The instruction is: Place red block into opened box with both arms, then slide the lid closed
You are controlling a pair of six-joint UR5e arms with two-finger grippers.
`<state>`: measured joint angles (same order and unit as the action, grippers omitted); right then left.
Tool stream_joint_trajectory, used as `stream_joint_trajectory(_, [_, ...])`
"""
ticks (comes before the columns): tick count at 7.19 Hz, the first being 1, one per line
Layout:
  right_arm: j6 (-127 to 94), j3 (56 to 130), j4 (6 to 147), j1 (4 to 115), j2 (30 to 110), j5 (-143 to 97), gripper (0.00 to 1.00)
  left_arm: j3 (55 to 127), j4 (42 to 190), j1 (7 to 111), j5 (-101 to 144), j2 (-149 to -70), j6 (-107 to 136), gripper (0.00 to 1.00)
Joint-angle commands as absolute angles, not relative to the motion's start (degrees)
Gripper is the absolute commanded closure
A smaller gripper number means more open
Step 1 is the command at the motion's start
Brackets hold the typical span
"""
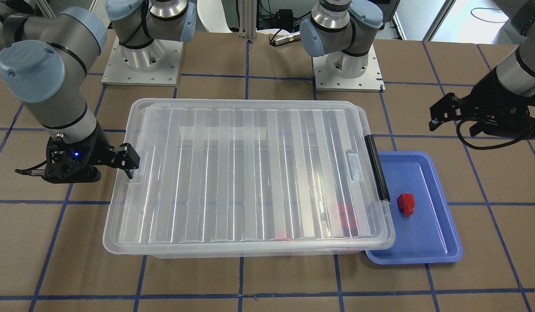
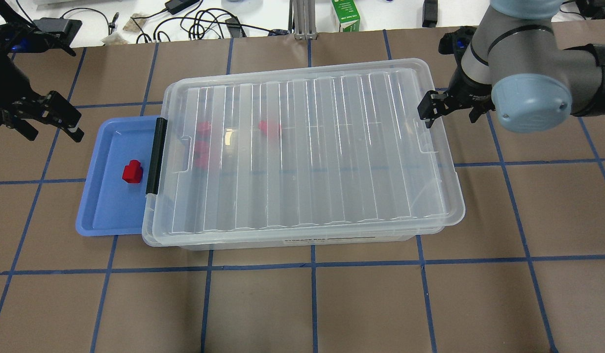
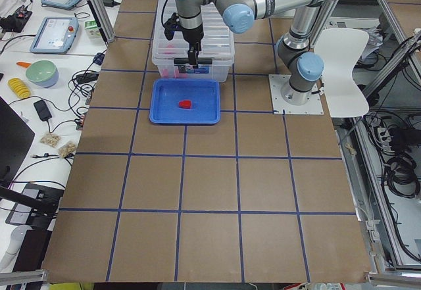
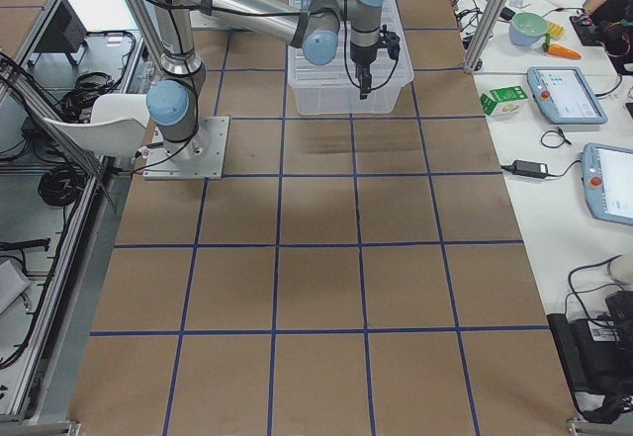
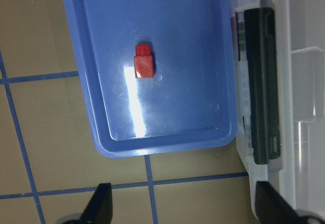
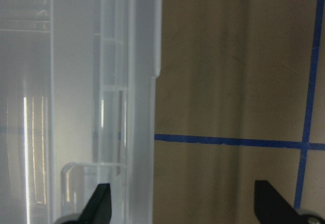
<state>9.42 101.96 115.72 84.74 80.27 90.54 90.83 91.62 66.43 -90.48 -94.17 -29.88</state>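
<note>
A red block [image 1: 406, 203] [image 2: 132, 172] [image 5: 143, 66] lies alone in the blue tray [image 2: 106, 215] [image 5: 167, 142]. The tray sits against the latch end of the clear box [image 1: 250, 253] [image 2: 302, 241]. The ribbed lid [image 1: 250, 173] [image 2: 307, 147] [image 6: 76, 82] lies over the box and covers nearly all of it. Other red blocks [image 2: 269, 127] show blurred through it. My left gripper [image 1: 451, 125] [image 2: 55, 133] [image 5: 183, 209] hangs open beyond the tray's far corner, holding nothing. At the opposite short end my right gripper [image 1: 129, 167] [image 2: 449, 115] [image 6: 183, 209] is open, its fingers straddling the lid's rim.
A black bar latch [image 2: 155, 154] [image 5: 261, 82] runs along the box end beside the tray. Cables and a green carton [image 2: 345, 14] lie beyond the table's edge opposite the arm bases. The two arm bases [image 1: 141, 65] stand behind the box.
</note>
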Motion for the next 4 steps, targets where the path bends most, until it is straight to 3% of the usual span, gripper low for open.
stream_joint_trajectory(1, [9.7, 102.3, 116.5, 84.6, 80.2, 90.5, 0.00, 91.2, 90.4, 64.3, -88.8, -97.0, -32.0, 0.00])
stream_joint_trajectory(3, [10.7, 102.0, 116.5, 82.9, 79.9, 90.6, 0.00, 92.5, 87.0, 63.3, -88.7, -101.2, -31.1, 0.00])
stream_joint_trajectory(4, [11.9, 102.0, 116.4, 79.8, 80.0, 90.4, 0.00, 95.6, 78.7, 63.3, -88.9, -103.6, -32.1, 0.00])
